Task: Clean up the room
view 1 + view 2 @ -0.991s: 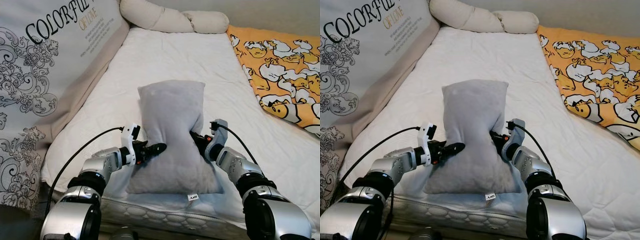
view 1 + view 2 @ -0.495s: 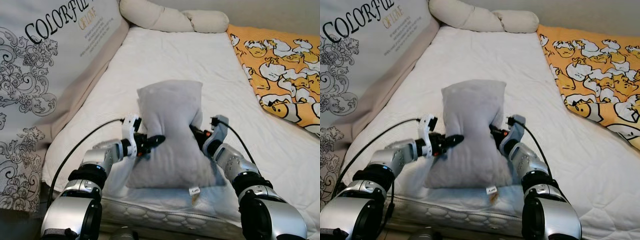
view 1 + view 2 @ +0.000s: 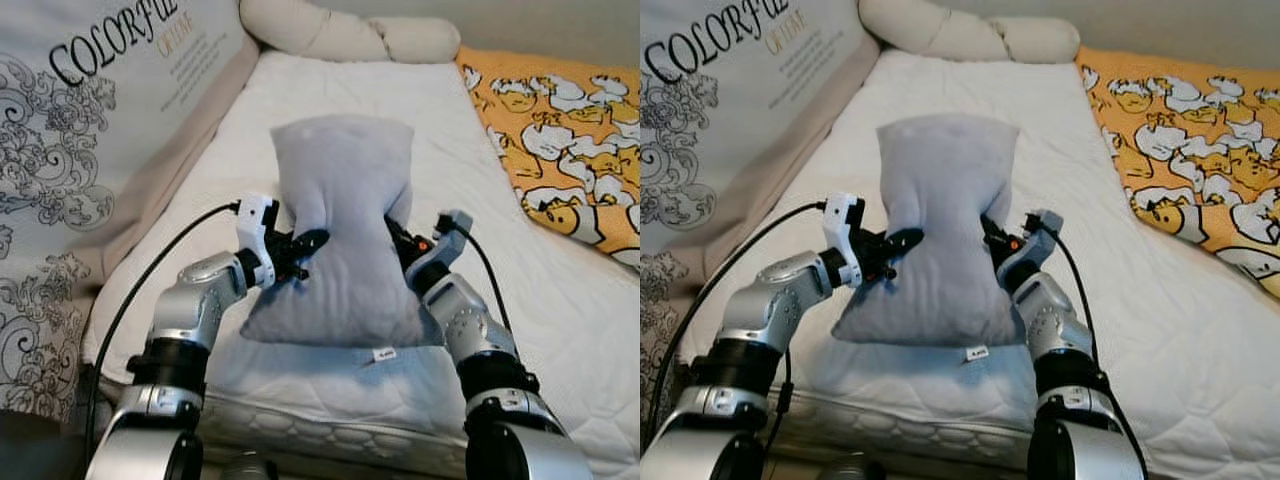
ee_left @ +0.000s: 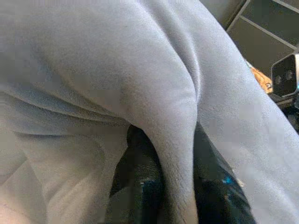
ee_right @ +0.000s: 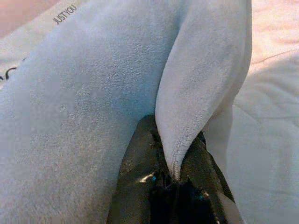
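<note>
A grey pillow (image 3: 343, 230) hangs above the near part of the white bed (image 3: 350, 110), pinched in at its waist from both sides. My left gripper (image 3: 305, 248) is shut on a fold of its left edge. On the opposite edge my right gripper (image 3: 397, 243) is shut on another fold. The left wrist view shows the grey pillow (image 4: 117, 74) bunched between two black fingers (image 4: 140, 182). In the right wrist view a ridge of the grey pillow (image 5: 196, 88) sits clamped between the fingers (image 5: 135, 172). A small white label (image 3: 383, 353) hangs from the pillow's lower edge.
A large printed cushion (image 3: 90, 130) leans along the bed's left side. Two beige bolsters (image 3: 350, 35) lie at the head. An orange duck-pattern blanket (image 3: 560, 130) covers the right part. The mattress's front edge (image 3: 330, 425) is just below my arms.
Both arms have raised the pillow and carried it further over the bed; its lower edge now hangs above the sheet. Both grips are unchanged.
</note>
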{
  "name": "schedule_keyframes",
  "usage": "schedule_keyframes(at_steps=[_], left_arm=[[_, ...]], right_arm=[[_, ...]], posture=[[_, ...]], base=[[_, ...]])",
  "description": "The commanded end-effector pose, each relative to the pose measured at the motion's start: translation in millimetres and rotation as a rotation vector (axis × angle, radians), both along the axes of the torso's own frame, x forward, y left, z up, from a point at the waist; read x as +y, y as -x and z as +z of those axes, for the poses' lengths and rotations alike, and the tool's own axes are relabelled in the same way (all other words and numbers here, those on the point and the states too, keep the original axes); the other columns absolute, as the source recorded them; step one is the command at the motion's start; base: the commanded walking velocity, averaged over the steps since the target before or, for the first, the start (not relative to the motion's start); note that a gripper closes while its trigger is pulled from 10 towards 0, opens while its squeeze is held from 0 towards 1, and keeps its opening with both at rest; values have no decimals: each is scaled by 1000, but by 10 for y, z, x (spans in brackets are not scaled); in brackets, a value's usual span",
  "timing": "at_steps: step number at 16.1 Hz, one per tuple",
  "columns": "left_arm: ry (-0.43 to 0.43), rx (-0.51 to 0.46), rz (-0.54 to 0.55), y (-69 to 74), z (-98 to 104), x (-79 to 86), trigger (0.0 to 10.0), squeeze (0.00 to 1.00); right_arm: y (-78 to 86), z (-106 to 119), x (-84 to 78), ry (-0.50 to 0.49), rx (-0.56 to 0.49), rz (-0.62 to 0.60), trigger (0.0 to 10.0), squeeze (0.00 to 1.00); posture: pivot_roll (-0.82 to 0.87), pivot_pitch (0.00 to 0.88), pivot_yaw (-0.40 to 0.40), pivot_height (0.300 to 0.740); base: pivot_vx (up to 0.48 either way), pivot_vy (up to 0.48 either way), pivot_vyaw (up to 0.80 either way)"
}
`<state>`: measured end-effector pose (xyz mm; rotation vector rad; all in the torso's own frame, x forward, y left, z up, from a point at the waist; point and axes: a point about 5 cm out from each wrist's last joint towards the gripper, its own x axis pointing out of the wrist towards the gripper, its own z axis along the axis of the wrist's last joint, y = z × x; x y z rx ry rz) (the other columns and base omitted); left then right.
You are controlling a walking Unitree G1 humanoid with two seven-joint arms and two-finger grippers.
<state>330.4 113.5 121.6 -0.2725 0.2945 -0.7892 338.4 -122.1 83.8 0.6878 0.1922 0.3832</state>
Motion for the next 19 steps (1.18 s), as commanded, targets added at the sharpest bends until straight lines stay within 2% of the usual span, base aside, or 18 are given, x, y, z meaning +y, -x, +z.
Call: schedule_keyframes(at_steps=[1,6,7,9,10,11,13,14,16,19], left_arm=[[18,-37,-36,14,114,-152,0,0],[-15,-51,28,67,165,-120,0,0],[-17,-42,36,68,156,-123,0,0],[-49,-54,74,49,148,-114,0,0],[-96,-116,119,27,194,-110,10000,0],[-115,-109,138,23,206,-115,10000,0],[-91,-193,148,26,302,-95,10000,0],[-81,-202,153,31,328,-88,10000,0],[-111,-213,156,55,341,-79,10000,0],[-166,-233,166,59,337,-49,10000,0]], right_arm=[[-8,100,136,-25,-45,55,0,0],[28,113,54,-41,-33,-66,0,0],[31,80,25,-73,8,-88,0,0],[53,87,-24,-55,9,-121,0,0],[74,85,-90,27,5,-164,8039,0],[92,69,-119,46,17,-185,9882,0],[134,81,-77,57,-3,-152,10000,0],[149,90,-40,55,-12,-133,10000,0],[166,72,21,98,-8,-119,10000,0],[179,73,17,88,1,-133,10000,0]], posture=[[0,0,-9,740],[-7,0,2,740],[-15,0,9,740],[-17,0,8,740],[-8,0,-4,740],[-4,0,-7,740],[5,0,-12,740],[11,0,-10,740],[14,0,-8,740],[16,0,-13,740]], base=[[0,0,0],[0,0,0],[0,0,0],[0,0,0],[0,0,0],[0,0,0],[0,0,0],[0,0,0],[0,0,0],[0,272,-642]])
